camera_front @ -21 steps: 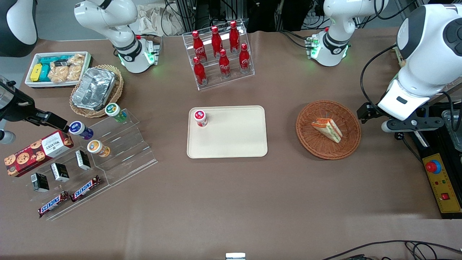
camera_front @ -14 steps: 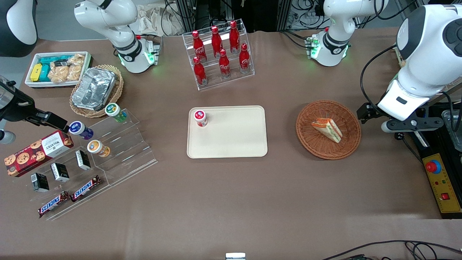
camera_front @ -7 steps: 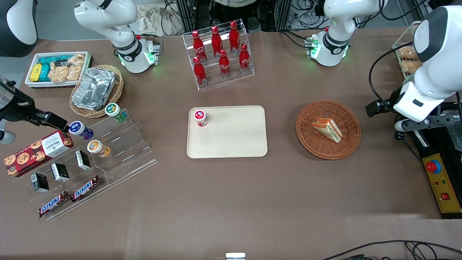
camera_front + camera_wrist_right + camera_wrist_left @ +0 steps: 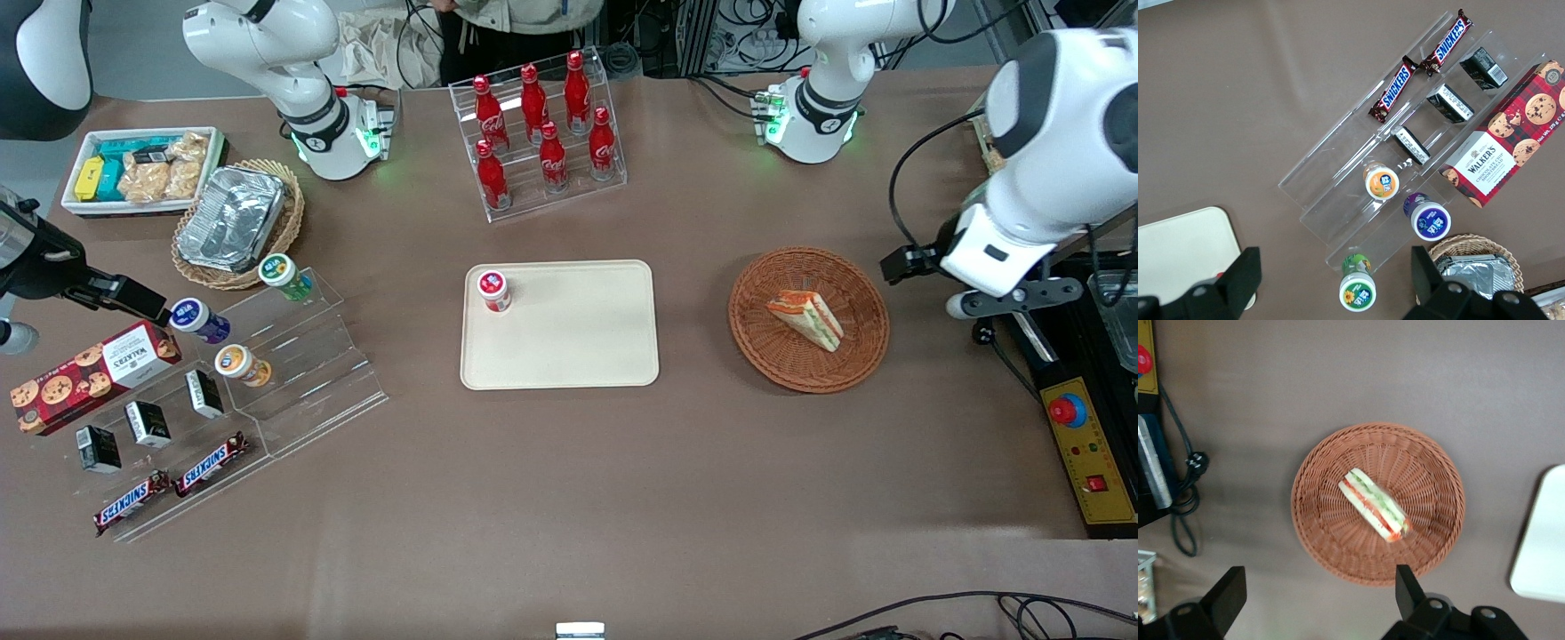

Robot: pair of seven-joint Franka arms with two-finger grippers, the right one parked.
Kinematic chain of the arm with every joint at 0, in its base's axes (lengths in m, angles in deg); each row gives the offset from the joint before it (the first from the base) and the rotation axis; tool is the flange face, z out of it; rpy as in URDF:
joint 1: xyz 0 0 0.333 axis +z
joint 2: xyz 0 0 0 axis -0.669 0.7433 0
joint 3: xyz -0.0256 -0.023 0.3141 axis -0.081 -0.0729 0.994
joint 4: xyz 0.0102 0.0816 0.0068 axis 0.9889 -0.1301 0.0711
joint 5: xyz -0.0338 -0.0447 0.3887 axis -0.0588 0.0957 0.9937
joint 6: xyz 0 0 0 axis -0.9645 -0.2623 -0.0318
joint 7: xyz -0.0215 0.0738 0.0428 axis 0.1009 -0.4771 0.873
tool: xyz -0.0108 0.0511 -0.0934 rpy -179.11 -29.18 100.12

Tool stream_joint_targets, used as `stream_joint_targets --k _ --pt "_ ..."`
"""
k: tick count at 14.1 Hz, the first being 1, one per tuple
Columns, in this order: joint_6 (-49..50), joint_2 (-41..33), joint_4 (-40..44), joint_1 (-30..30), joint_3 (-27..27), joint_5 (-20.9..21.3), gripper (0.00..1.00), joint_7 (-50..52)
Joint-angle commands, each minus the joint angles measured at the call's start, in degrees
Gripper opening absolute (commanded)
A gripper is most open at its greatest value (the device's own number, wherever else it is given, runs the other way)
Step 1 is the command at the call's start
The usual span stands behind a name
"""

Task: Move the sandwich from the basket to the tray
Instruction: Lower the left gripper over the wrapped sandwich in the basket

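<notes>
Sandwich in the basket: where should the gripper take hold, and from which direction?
From above, across the two bread faces at mid-length. The sandwich lies alone in the basket, filling edge up; the open gripper is beside the basket, nothing held.

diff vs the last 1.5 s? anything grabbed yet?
Nothing grabbed. Only the left arm moved: it swung away toward the table's edge, then came back toward the basket. Its gripper now hangs open above the basket's rim, holding nothing. The sandwich lies in the basket as before. The tray and the small jar on it have not shifted.
</notes>
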Motion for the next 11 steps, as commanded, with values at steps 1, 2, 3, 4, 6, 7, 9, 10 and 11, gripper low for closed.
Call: stream_joint_targets --k 1,2,3,4,6,7,9,10,11 --pt "-14.4 -9.9 -18.3 -1.9 0.2 -0.8 0.99 5.6" --pt "-17.0 -9.7 -19.9 -3.2 0.3 -0.8 0.99 10.1" --pt "-17.9 -8.6 -20.0 -5.4 1.4 -0.7 0.99 14.4" --pt "-18.3 -7.3 -19.9 -8.4 3.6 -0.2 0.99 17.6" --pt "-19.6 -5.2 -20.4 -12.7 6.8 -0.5 0.99 22.4" --pt "-20.4 -3.8 -20.8 -13.1 6.9 -0.5 0.99 24.7" --pt "-25.2 -1.6 -23.3 -14.2 6.9 -0.4 0.99 29.3" --pt "-28.4 -0.6 -25.0 -14.3 6.9 -0.4 0.99 31.4" --pt "-32.3 0.7 -26.6 -14.7 6.9 -0.4 0.99 33.3"
